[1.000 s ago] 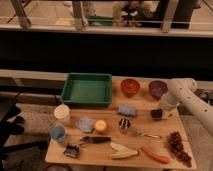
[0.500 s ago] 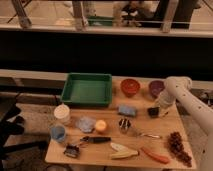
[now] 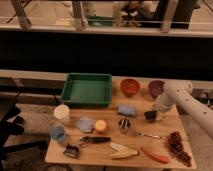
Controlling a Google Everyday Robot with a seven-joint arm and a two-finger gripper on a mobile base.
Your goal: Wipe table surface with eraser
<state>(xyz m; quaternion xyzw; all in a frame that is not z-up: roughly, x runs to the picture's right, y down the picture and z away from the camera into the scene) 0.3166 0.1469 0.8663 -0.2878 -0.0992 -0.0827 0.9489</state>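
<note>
The eraser [image 3: 150, 116], a small black block, lies on the light tan table surface [image 3: 102, 154] at the right side, in front of the purple bowl [image 3: 156, 88]. My gripper [image 3: 153, 114] comes in on the white arm from the right. It is down on the eraser and shut on it, holding it against the tabletop. The gripper hides part of the eraser.
A green tray [image 3: 87, 76] stands at the back left, with a red bowl [image 3: 129, 87] beside it. A light blue sponge [image 3: 126, 110] and a metal cup [image 3: 124, 124] lie left of the eraser. A brown cluster [image 3: 177, 145], an orange-red stick [image 3: 155, 156], a black-handled tool [image 3: 95, 140] and cups [image 3: 62, 113] fill the front.
The arm has shifted, and the eraser has moved a little to the left and toward the front edge along with the gripper.
</note>
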